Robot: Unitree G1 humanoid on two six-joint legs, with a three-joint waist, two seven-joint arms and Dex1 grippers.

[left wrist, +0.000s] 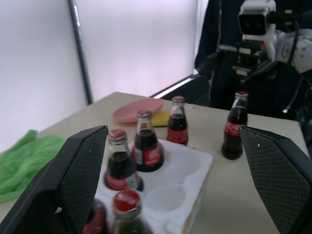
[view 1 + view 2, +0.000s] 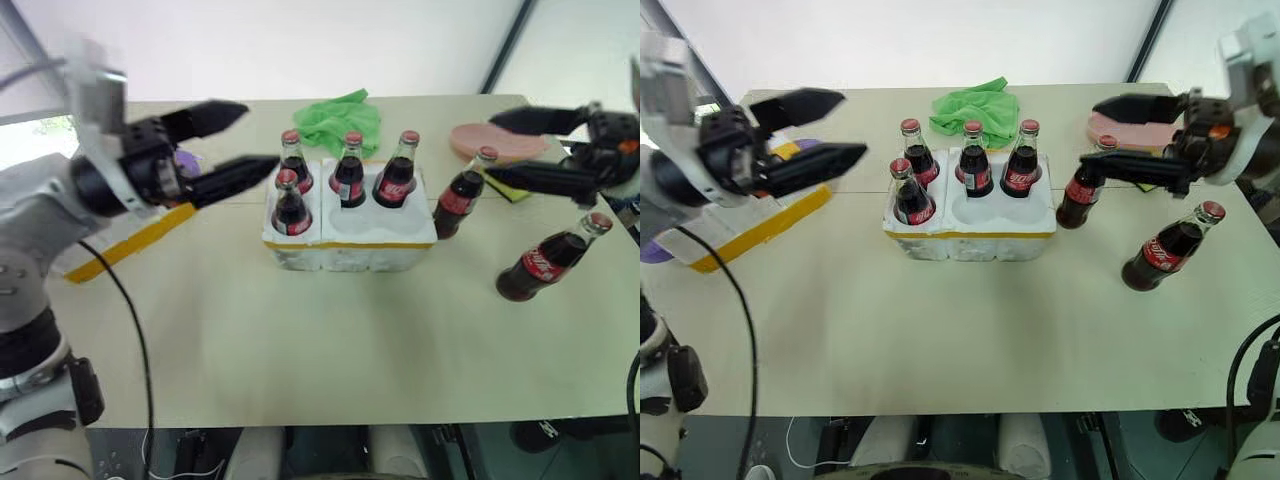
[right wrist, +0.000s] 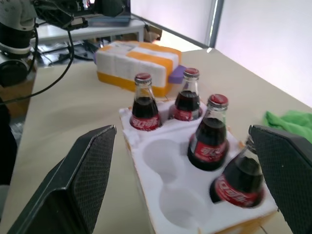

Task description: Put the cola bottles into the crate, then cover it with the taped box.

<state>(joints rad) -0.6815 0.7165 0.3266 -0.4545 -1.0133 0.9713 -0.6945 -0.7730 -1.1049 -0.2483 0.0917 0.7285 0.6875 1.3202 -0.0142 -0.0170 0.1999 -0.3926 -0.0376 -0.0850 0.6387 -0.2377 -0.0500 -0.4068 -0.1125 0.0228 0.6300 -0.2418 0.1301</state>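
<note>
Beige table (image 2: 330, 340) with a plain matte top, front edge over dark floor. Behind it a bright white wall or blind (image 2: 300, 45), strongly backlit. Dark diagonal pole (image 2: 505, 45) at far right corner. Second table (image 3: 73, 30) with dark equipment and cables further back.

A: How many bottles (image 2: 973, 160)?
B: Six: four in the crate (image 2: 970, 232), two on the table (image 2: 940, 330) at its three o'clock.
A: Other things?
B: One taped box (image 3: 134, 61), one green cloth (image 2: 978, 102), one pink plate (image 2: 497, 141).
</note>
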